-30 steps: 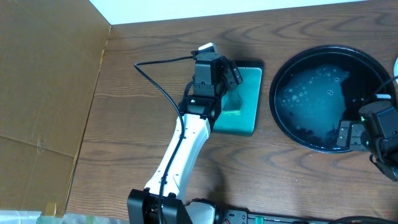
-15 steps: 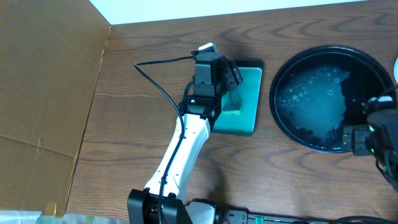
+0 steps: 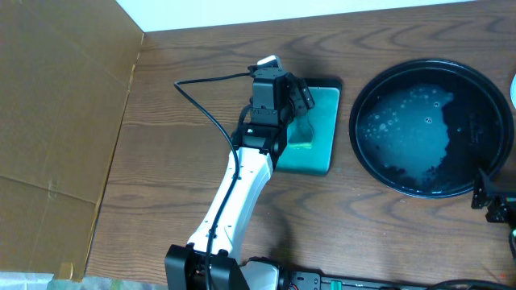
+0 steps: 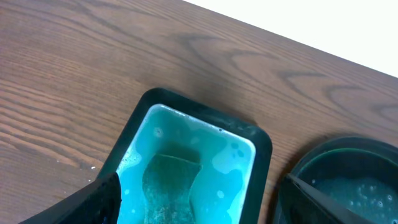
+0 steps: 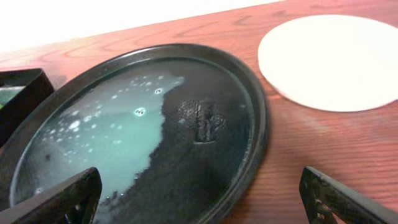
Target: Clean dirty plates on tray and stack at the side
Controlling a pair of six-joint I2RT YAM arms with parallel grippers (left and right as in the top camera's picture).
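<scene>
Left gripper (image 4: 202, 190): we see its jaws spread wide with nothing between them, hanging over the dish.
Right gripper (image 5: 199, 186): its jaws are wide too and hold nothing; it sits low at the tray's near edge, and overhead we find it at the right edge of the view, beside the tray's lower right rim, partly cut off by the frame.
Tray (image 3: 355, 121): it lies flat on the right side of the desk (image 3: 161, 201). We note a film of teal soapy water with small bubbles across its left and middle, and bare glossy black on its right.
Plate (image 5: 336, 59): white and flat on the desk, just right of the tray and apart from its rim. We cannot tell whether it is one plate or several stacked.
Dish (image 4: 261, 142): rectangular, black-rimmed and filled with teal liquid, it stands left of the tray.
Sponge (image 4: 171, 183): it lies sunk in the dish, under the left gripper.
Cardboard (image 3: 56, 121): we see it covering the left of the overhead view.
</scene>
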